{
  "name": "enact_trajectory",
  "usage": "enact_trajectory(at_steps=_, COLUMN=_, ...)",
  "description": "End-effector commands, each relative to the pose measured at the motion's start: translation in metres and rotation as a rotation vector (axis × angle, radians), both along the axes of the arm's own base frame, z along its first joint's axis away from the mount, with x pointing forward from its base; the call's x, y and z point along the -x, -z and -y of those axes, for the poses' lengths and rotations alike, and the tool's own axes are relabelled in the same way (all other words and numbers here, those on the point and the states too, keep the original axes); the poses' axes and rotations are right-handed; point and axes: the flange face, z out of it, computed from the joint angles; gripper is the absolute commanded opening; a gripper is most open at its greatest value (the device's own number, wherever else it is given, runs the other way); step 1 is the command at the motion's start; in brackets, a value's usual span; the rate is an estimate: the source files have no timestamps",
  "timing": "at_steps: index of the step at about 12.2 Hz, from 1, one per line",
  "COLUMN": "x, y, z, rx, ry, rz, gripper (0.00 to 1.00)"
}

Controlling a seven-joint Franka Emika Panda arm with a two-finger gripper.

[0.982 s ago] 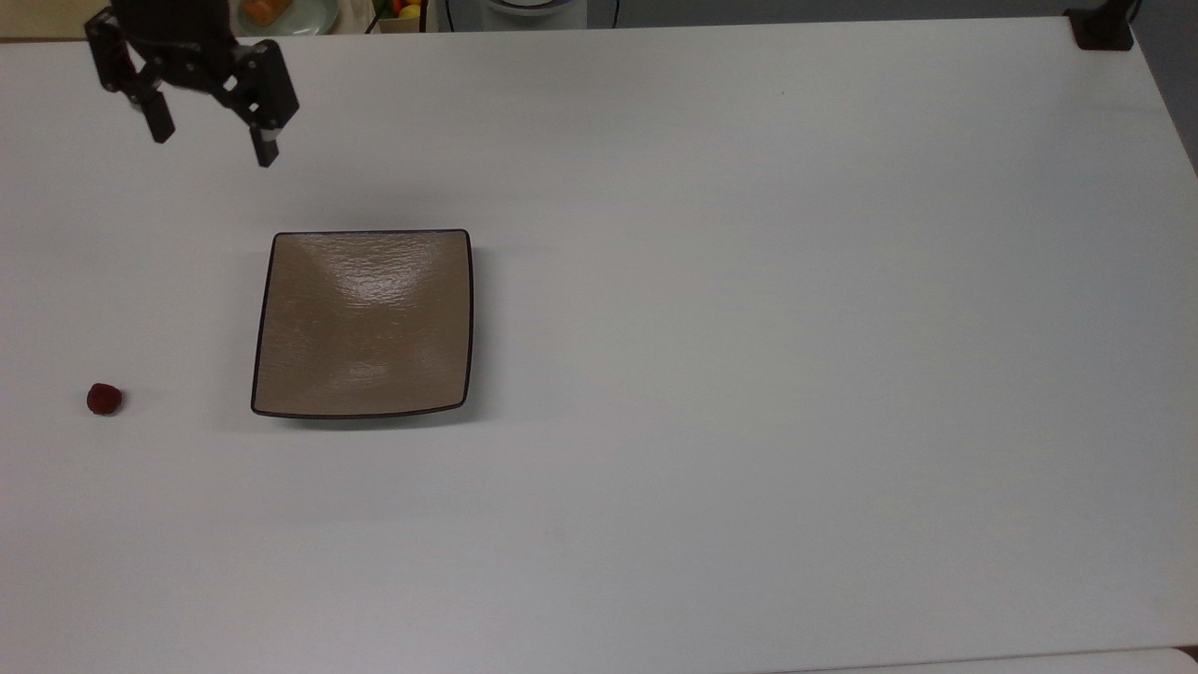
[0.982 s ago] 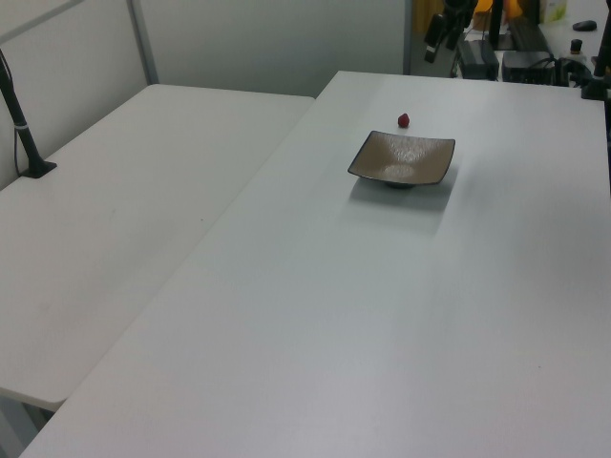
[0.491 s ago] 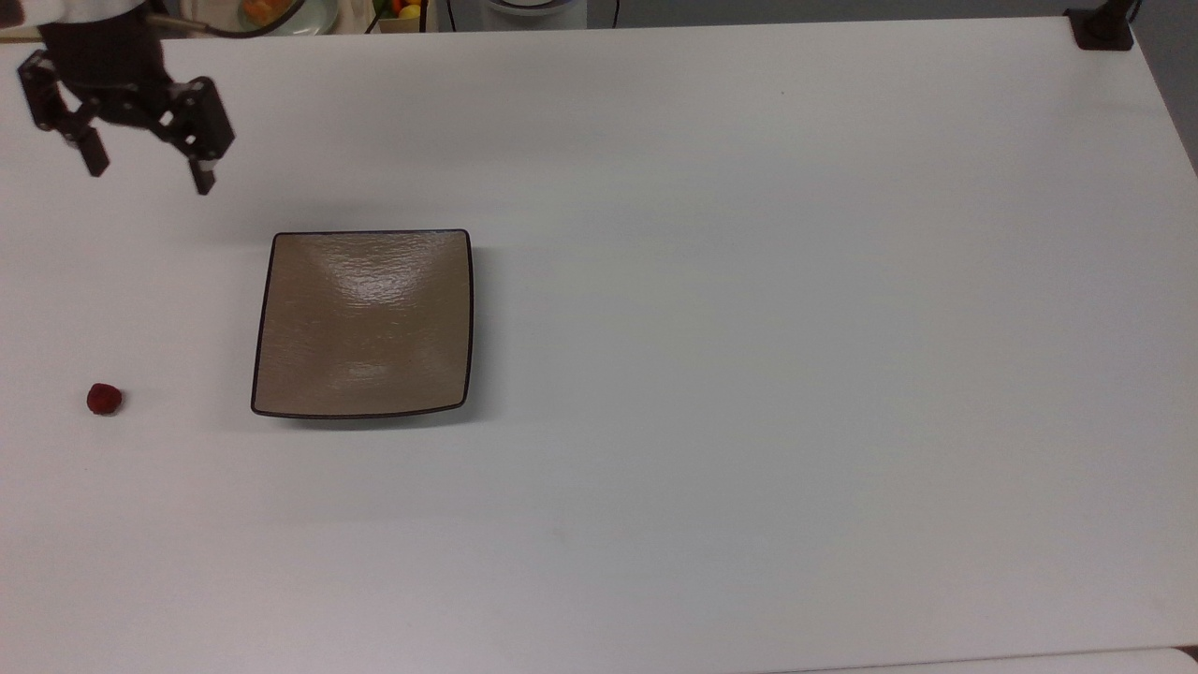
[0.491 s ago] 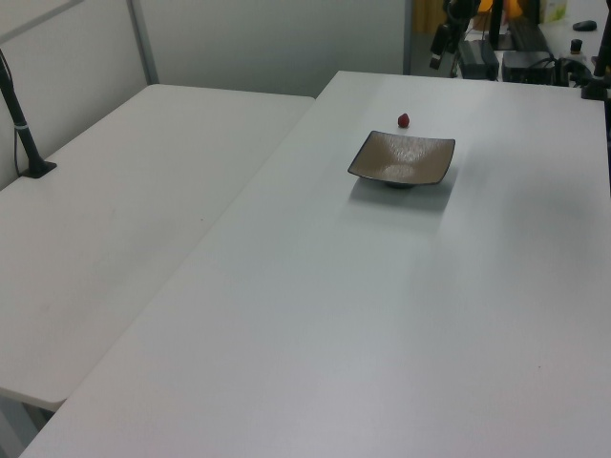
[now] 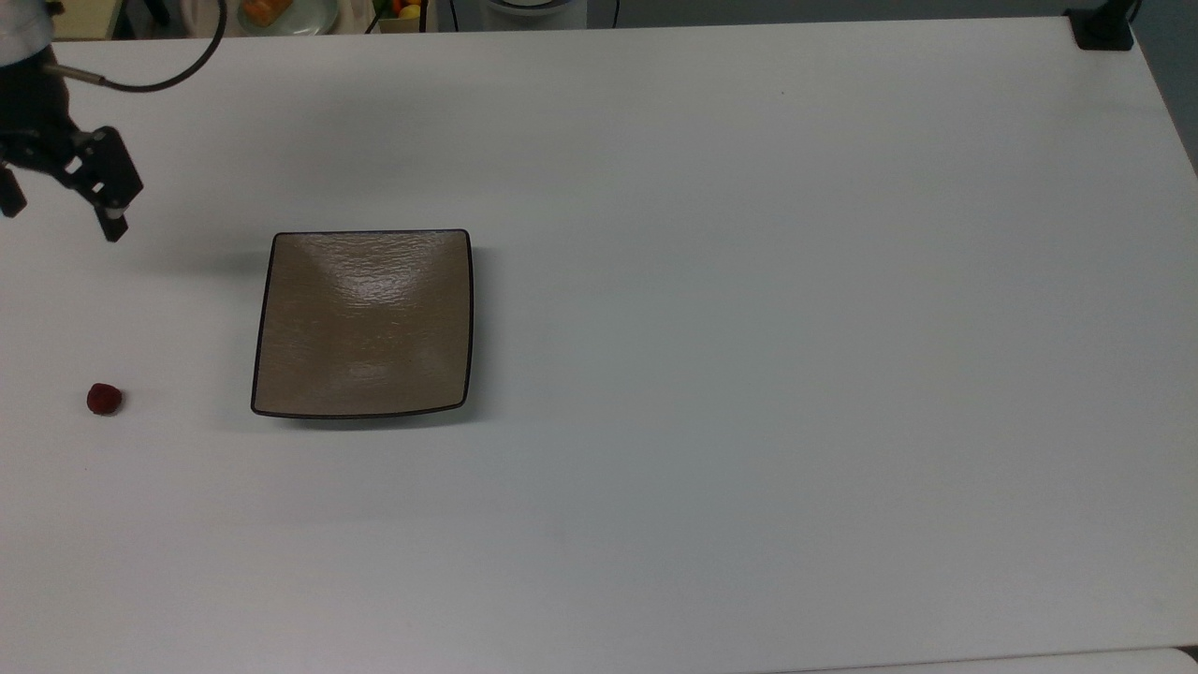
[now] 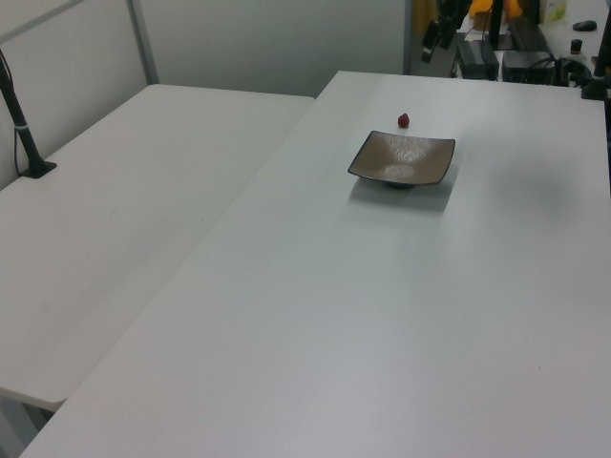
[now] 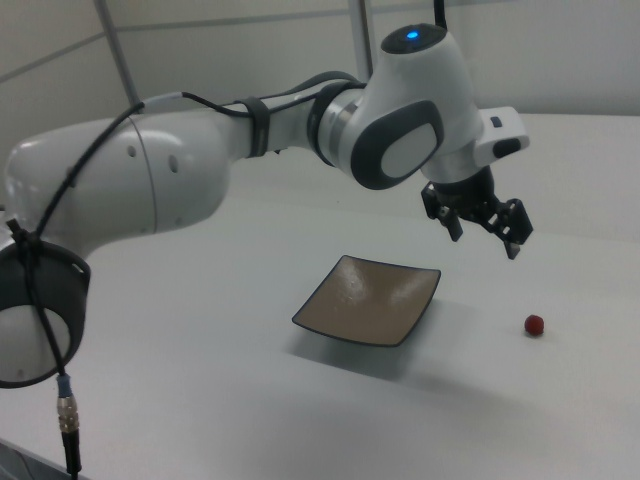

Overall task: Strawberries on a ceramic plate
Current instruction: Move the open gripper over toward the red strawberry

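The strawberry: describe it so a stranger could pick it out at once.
Find the white table and the square tan plate on it. In the top view, look to the plate's left: the strawberry is the tiny dark-red lump lying alone on bare tabletop.

top view: high overhead, looking straight down on the table (image 5: 749, 374) | left view: far off, low angle along the table, plate (image 6: 402, 159) distant | right view: close, oblique, facing the arm (image 7: 200, 170) | shared by all three: plate, berry (image 7: 535, 325), end effector (image 7: 482, 228)
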Motion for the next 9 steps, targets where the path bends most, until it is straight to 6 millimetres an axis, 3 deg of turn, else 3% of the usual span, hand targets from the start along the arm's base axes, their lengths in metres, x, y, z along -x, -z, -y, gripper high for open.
enact_trajectory(at_steps=1, x=-0.029, y=0.026, z=0.015, rx=-0.008, ry=-0.01, rz=0.016, gripper=1.0)
enact_trajectory(at_steps=4, x=-0.042, y=0.066, z=0.02, rx=-0.008, ry=-0.012, rz=-0.004, gripper=1.0)
enact_trajectory(at_steps=9, x=-0.053, y=0.094, z=0.027, rx=0.031, ry=-0.002, rz=0.062, gripper=1.0)
